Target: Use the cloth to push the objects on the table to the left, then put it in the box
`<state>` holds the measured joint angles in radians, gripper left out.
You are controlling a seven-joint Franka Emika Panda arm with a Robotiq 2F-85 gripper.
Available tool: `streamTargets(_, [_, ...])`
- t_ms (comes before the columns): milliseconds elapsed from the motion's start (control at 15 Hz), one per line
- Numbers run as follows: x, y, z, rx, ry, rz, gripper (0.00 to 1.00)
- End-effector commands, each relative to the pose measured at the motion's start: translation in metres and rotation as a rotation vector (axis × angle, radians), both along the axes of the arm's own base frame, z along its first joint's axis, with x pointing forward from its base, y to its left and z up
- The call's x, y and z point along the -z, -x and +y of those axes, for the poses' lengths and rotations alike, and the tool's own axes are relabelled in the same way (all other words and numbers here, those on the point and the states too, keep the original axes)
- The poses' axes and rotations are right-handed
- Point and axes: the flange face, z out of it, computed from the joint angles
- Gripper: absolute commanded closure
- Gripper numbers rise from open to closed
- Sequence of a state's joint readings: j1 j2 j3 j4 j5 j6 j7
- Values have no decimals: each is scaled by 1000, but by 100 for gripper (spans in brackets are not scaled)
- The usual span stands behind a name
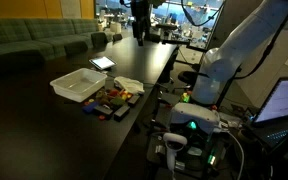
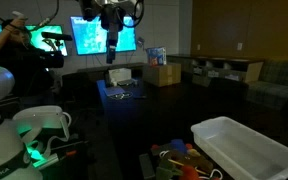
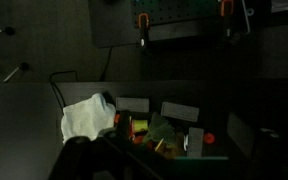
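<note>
Beside the white rectangular plastic box (image 1: 77, 85), on its side toward the white robot arm (image 1: 234, 45), the crumpled white cloth (image 1: 128, 84) lies on the dark surface (image 1: 34, 130), not yet picked up. A pile of small multicoloured toy pieces (image 1: 109, 101) sits just beside the box too. It's touching or nearly touching the cloth, can't tell which. The jaws hang high above the table, well apart from everything. I can't tell if they're open or closed: they're too small and dark in both exterior views, and I can't make them out in the wrist view.

Risks I see from here:
- Poor light. In the wrist view the cloth (image 3: 87, 118) is the only bright thing and the pieces (image 3: 152, 133) are a smear. I could easily come down off-centre and pinch a piece along with the fabric, or miss the fabric.
- The cloth is tight against the pile, so lifting an edge may drag pieces early.
- The box stands right by the pile. A sweep could jam pieces against its wall or shove the box along.
- The pile is near the surface edge on the arm side of the box, so a sloppy sweep could flick pieces off.
- The cloth is limp. Pieces may slide under it instead of moving.
- At the final drop, the cloth may drape over the box rim rather than land inside.
</note>
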<state>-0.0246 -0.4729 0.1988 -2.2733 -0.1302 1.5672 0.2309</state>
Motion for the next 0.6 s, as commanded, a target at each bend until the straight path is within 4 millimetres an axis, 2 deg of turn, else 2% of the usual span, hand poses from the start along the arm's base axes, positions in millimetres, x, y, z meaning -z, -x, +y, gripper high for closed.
streamTargets(0, [-2,-1,0,0,0,-2,0])
streamTargets(133, [-5,-1,1,-1,-1,-10,0])
streamTargets(267, [1,-5,-5,12,-3,-2,0])
streamTargets(533, [14,-20,-40,42,-3,-19,0])
